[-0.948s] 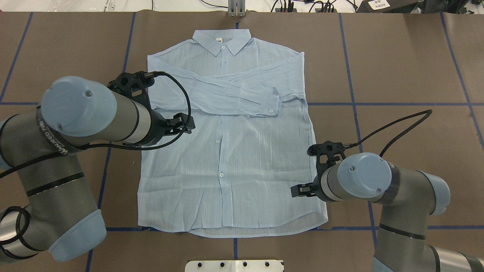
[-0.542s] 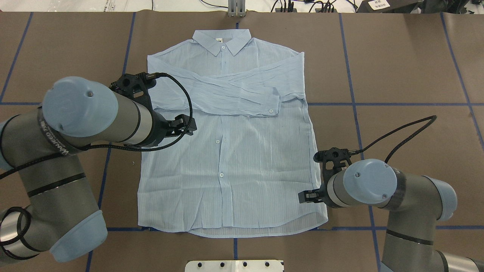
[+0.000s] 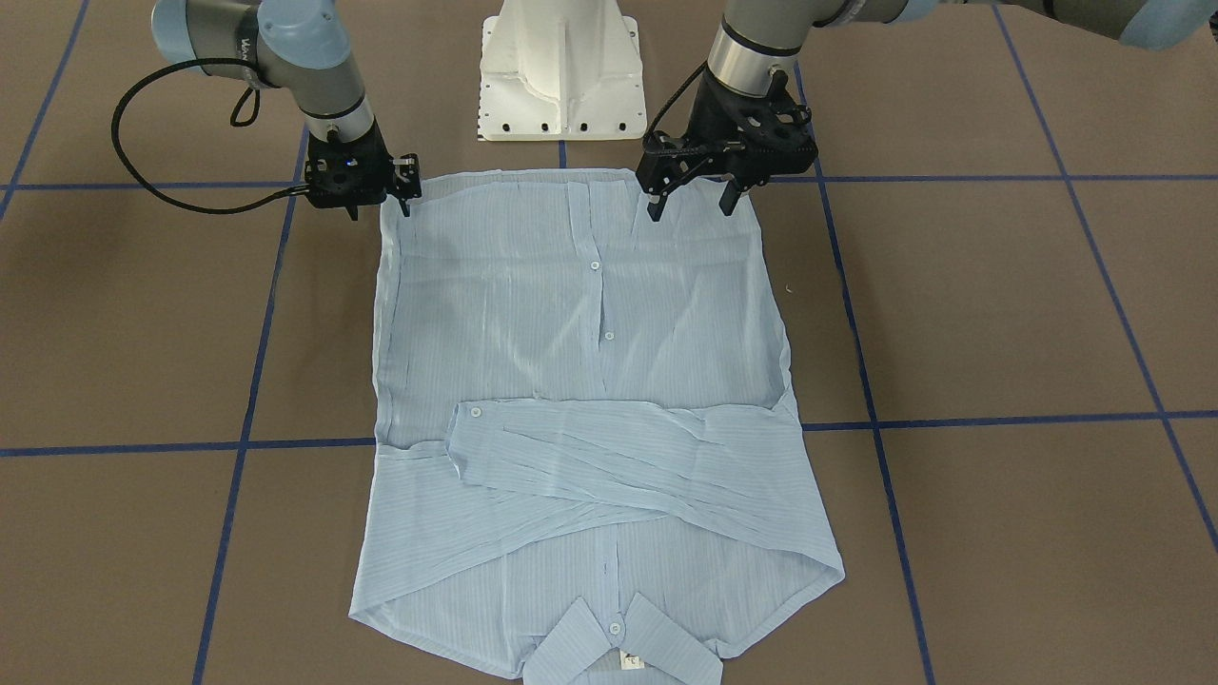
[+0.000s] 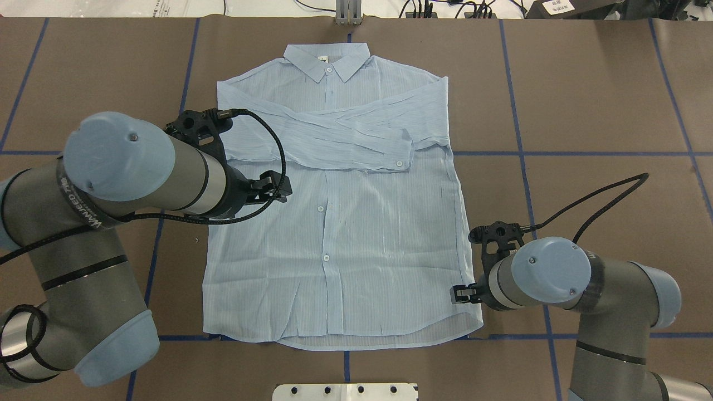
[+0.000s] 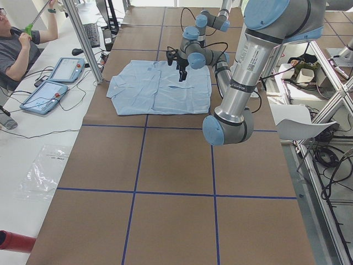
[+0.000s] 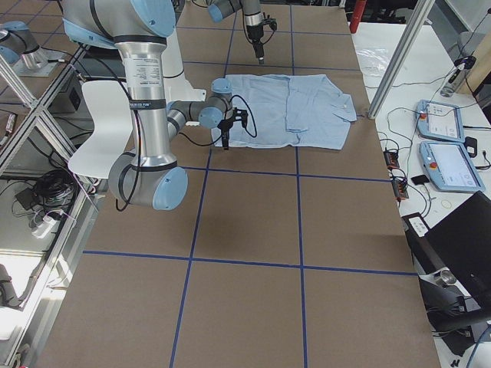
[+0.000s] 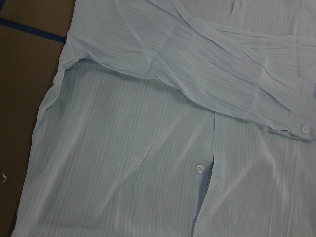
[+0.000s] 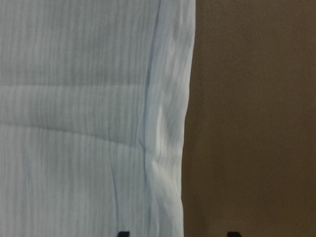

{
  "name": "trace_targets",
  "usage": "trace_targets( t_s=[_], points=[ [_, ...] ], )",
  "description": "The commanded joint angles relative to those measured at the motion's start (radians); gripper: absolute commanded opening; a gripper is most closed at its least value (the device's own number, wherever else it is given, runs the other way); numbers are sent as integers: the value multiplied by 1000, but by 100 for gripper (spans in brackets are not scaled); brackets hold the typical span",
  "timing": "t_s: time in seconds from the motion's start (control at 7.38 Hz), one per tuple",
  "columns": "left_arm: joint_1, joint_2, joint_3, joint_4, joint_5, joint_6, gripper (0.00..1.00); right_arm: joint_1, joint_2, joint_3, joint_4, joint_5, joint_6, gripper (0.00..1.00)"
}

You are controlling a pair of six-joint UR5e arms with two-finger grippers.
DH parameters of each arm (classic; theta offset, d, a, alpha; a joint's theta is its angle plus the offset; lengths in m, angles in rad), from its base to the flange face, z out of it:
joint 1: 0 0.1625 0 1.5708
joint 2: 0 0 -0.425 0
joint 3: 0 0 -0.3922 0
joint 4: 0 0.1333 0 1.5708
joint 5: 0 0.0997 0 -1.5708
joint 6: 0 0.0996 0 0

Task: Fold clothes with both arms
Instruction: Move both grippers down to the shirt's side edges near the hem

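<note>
Front-facing: shirt (image 3: 580, 323) lies flat, buttons up, on the brown table (image 3: 999, 314), with a sleeve (image 3: 618, 447) folded across the chest. Left gripper (image 3: 691, 211) has its fingers spread with nothing between them, shirt below it. Right gripper (image 3: 381, 211) is spread too, straddling the shirt's side edge by the hem corner. Overhead: left gripper (image 4: 278, 187) sits over the shirt (image 4: 345, 250) body, folded sleeve (image 4: 334, 133) just ahead of its tips, collar (image 4: 326, 60) further ahead. Right gripper (image 4: 462, 293) is at the side edge near the hem corner. Exterior left: shirt (image 5: 154, 88) flat on the table, a person (image 5: 16, 47) seated beyond the collar end; grippers too small to judge. Exterior right: right gripper (image 6: 225, 138) points down at the near edge of the shirt (image 6: 291, 107), contact can't be told. Left gripper (image 6: 259, 50) hangs clear above the cloth. Left wrist: shirt (image 7: 123, 163), sleeve (image 7: 222, 69) and two buttons (image 7: 199, 169) below, bare table at the left; own fingers out of frame. Right wrist: two fingertips (image 8: 123, 233) apart at the bottom edge, shirt (image 8: 74, 98) edge running between them, bare table (image 8: 247, 98) by the other finger.
</note>
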Motion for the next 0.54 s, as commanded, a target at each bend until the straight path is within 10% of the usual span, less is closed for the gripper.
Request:
trace_targets(
  t_s=[0.0, 0.41],
  points=[
    [1, -2, 0, 1, 0, 0, 99, -17, -3, 1, -1, 3, 15, 62],
    [-1, -2, 0, -1, 0, 0, 99, -31, -3, 1, -3, 5, 35, 47]
  ],
)
